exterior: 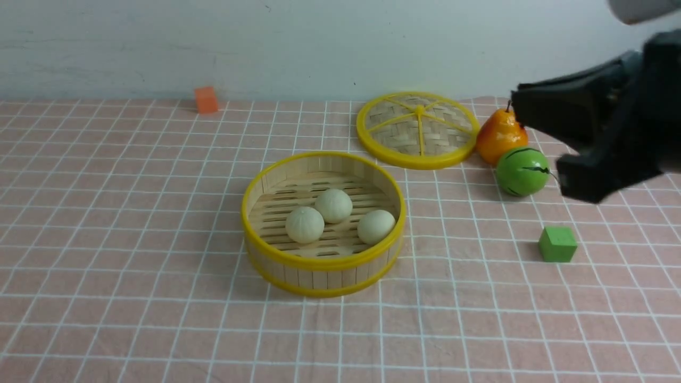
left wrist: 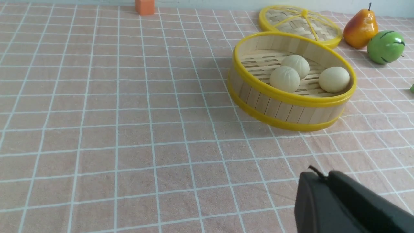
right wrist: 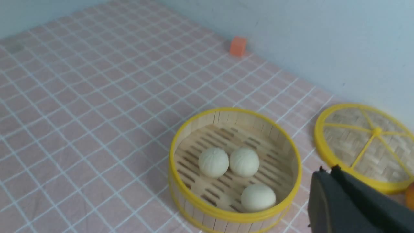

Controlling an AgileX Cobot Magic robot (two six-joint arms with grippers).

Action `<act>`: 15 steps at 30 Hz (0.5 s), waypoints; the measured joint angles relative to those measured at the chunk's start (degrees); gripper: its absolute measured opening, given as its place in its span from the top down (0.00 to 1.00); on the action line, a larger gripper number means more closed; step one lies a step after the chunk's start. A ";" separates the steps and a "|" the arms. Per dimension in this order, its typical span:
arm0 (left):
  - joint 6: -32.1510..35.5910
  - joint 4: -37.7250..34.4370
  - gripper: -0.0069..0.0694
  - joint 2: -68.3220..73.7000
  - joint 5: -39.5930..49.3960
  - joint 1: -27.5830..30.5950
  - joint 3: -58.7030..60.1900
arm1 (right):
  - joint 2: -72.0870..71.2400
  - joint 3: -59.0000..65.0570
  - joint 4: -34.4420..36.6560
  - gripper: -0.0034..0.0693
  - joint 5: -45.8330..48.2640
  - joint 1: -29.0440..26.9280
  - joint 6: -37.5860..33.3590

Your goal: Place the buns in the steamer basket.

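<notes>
Though pressed flat together, grips nothing at the right gripper (right wrist: 330,169): no gap between its dark fingers (right wrist: 323,197), no bun pinched, no contact with bamboo or cloth. Hangs raised off to the right of the steamer basket (exterior: 319,263), on the side of the pear (exterior: 500,137) and the green striped ball (exterior: 522,171), well apart from the yellow rim. Probably held clear there because no carrying is left to do.

Much the same at the left gripper (left wrist: 323,174): shut to a thin seam, empty, out of the front view, above bare checked tablecloth (left wrist: 97,129) and well apart from the basket on its left side.

Further out, to the buns (exterior: 333,205): all three lying on the slatted floor inside the steamer basket, two side by side near the middle, apparently touching, and the third bun (exterior: 376,226) apart from them, close to the right-hand wall. Sitting below the rim, so unlikely to roll out. Judging by that, looks like a finished job.

Beyond, the lid (exterior: 418,130): flat on the cloth behind and to the right of the basket, leaving the top open for loading. Just beside it, pear and striped ball; nearer on the right, a green cube (exterior: 557,244); far back left by the wall, an orange cube (exterior: 206,99). None of these in the way.
</notes>
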 joint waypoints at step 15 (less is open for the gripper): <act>0.07 0.04 0.86 0.00 -0.07 0.00 0.00 | -14.44 11.45 -2.97 0.94 -6.12 0.05 0.00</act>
